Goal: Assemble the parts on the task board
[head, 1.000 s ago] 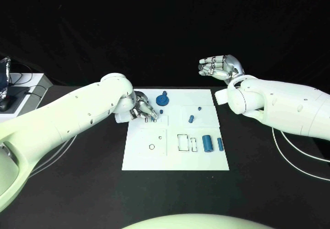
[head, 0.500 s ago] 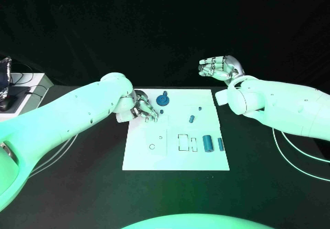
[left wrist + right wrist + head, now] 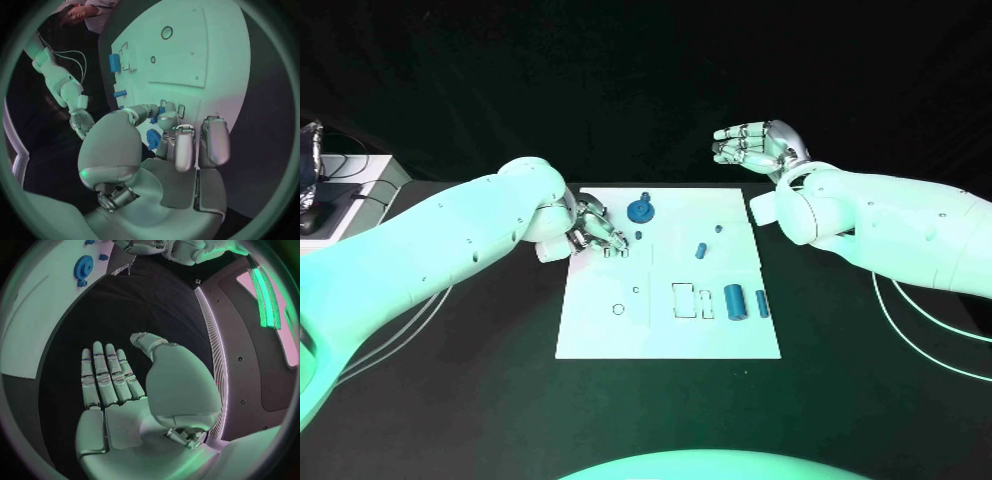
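Task board near edge: 2 blue cylinders lying loose, not yet placed. Mid-board: left hand fingers curled over small blue part, apparently pinching it. Far edge: blue gear seated. Right hand empty, fingers together, raised beyond board. Assembly early.

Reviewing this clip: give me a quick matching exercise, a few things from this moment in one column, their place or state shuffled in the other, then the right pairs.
Things:
1. left hand
2. right hand
3. blue gear
4. two blue cylinders

Places or states:
A. raised beyond the board's far right corner, holding nothing
B. lying side by side on the board's right part
C. fingers down at the task board's far left edge
D. at the board's far edge

Pairs: 1-C, 2-A, 3-D, 4-B
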`<action>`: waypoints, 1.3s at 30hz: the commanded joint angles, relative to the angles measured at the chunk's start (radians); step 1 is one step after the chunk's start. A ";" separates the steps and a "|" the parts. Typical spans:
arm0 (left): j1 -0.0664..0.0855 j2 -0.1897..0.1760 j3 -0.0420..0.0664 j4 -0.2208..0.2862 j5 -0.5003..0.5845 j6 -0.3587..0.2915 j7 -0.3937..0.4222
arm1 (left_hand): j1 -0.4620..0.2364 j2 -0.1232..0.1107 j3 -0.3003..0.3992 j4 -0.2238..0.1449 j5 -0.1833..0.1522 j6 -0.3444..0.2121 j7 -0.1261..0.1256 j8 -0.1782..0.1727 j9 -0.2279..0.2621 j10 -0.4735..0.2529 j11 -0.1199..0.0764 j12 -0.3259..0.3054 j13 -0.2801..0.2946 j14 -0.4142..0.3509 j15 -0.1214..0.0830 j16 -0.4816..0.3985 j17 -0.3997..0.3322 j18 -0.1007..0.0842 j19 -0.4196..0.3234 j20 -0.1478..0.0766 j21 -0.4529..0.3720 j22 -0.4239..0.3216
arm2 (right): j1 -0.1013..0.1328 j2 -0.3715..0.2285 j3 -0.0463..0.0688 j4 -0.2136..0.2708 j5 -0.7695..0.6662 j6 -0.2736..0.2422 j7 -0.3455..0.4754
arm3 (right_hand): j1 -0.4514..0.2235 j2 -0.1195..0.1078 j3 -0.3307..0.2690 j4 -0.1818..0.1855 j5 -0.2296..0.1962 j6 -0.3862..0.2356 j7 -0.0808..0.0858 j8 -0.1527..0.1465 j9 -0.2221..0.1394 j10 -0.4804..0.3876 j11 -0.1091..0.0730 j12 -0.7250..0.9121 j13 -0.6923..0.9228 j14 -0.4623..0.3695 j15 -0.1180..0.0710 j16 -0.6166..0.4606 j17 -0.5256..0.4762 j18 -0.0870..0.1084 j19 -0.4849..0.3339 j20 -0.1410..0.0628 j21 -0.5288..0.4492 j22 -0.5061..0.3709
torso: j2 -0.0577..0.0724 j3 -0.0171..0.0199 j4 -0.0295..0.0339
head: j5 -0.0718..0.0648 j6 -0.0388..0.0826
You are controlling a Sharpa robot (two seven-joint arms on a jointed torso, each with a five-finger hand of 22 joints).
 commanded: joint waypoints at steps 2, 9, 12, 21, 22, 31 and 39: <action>-0.002 -0.025 0.002 0.025 0.135 0.000 0.028 | 0.002 0.021 0.173 -0.161 0.008 0.018 -0.010 -0.001 0.003 -0.001 -0.003 0.004 0.000 0.080 0.003 0.000 0.188 0.016 -0.002 0.004 -0.003 0.002 | -0.002 -0.007 0.000 0.022 -0.129 0.050 -0.011 | 0.023 0.001 0.013 -0.028 -0.044 0.033 0.040 0.007 -0.003 0.037 -0.011 0.005 0.000 0.042 -0.013 0.016 -0.003 0.003 0.026 -0.002 0.000 -0.011 | -0.001 -0.0008 0.0001 | -0.002 0.001; -0.008 -0.097 0.006 0.077 0.289 0.048 0.136 | -0.008 0.021 0.181 -0.165 0.008 0.023 -0.013 -0.003 0.003 0.003 -0.005 0.007 0.001 0.081 0.000 0.001 0.189 0.016 -0.001 0.002 -0.001 0.005 | -0.004 -0.030 0.000 0.077 -0.346 0.109 -0.045 | 0.045 -0.010 0.065 -0.057 -0.118 0.099 0.009 0.030 -0.006 0.134 -0.048 0.031 0.001 0.165 -0.058 0.081 0.028 0.009 0.173 -0.035 0.043 -0.015 | -0.005 -0.0029 0.0033 | -0.006 0.009; -0.012 -0.125 0.007 0.094 0.328 0.072 0.181 | -0.012 0.021 0.184 -0.167 0.008 0.025 -0.013 -0.004 0.003 0.004 -0.006 0.009 0.001 0.081 0.000 0.002 0.192 0.015 0.000 0.001 0.000 0.007 | -0.004 -0.041 0.000 0.108 -0.440 0.133 -0.066 | 0.051 -0.010 0.078 -0.064 -0.124 0.120 -0.002 0.038 -0.004 0.177 -0.063 0.041 0.004 0.215 -0.078 0.110 0.053 0.010 0.223 -0.054 0.060 -0.016 | -0.006 -0.0037 0.0036 | -0.005 0.013; -0.034 -0.203 0.010 0.148 0.416 0.133 0.262 | -0.022 0.022 0.190 -0.171 0.007 0.031 -0.015 -0.007 0.003 0.010 -0.008 0.015 0.007 0.082 -0.002 0.003 0.195 0.014 0.004 -0.001 0.003 0.013 | -0.004 -0.060 0.000 0.210 -0.725 0.188 -0.139 | 0.073 0.007 0.012 -0.092 -0.134 0.161 -0.042 0.045 -0.005 0.331 -0.122 0.099 0.053 0.375 -0.149 0.234 0.176 0.008 0.395 -0.129 0.152 0.016 | -0.014 -0.0125 0.0039 | -0.002 0.023; -0.036 -0.209 0.010 0.153 0.424 0.138 0.268 | -0.025 0.023 0.191 -0.172 0.007 0.032 -0.016 -0.008 0.002 0.011 -0.008 0.017 0.009 0.083 -0.003 0.004 0.195 0.013 0.005 -0.001 0.005 0.015 | -0.004 -0.061 0.000 0.218 -0.750 0.190 -0.145 | 0.075 0.008 0.001 -0.095 -0.136 0.165 -0.048 0.044 -0.005 0.346 -0.128 0.109 0.062 0.398 -0.157 0.253 0.190 0.009 0.418 -0.138 0.167 0.023 | -0.015 -0.0128 0.0040 | -0.002 0.024; -0.055 -0.252 0.011 0.187 0.469 0.185 0.329 | -0.035 0.023 0.194 -0.175 0.005 0.037 -0.017 -0.011 0.002 0.014 -0.010 0.022 0.014 0.083 -0.004 0.005 0.197 0.013 0.007 -0.003 0.006 0.018 | -0.010 -0.032 -0.010 0.286 -0.991 0.204 -0.208 | 0.081 0.010 -0.074 -0.116 -0.134 0.202 -0.080 0.002 -0.043 0.353 -0.166 0.374 0.383 0.474 -0.212 0.609 0.478 0.001 0.525 -0.217 0.391 0.182 | -0.021 -0.0177 0.0062 | 0.002 0.037; -0.064 -0.263 0.011 0.195 0.477 0.196 0.348 | -0.040 0.022 0.197 -0.178 0.005 0.040 -0.019 -0.012 0.002 0.016 -0.011 0.025 0.018 0.084 -0.004 0.006 0.199 0.013 0.007 -0.003 0.007 0.018 | -0.019 0.007 -0.020 0.306 -1.086 0.176 -0.248 | 0.074 0.007 -0.050 -0.124 -0.136 0.170 -0.095 -0.042 -0.069 0.387 -0.184 0.896 0.920 0.548 -0.230 1.096 0.893 0.003 0.530 -0.235 0.539 0.312 | -0.022 -0.0178 0.0065 | 0.007 0.038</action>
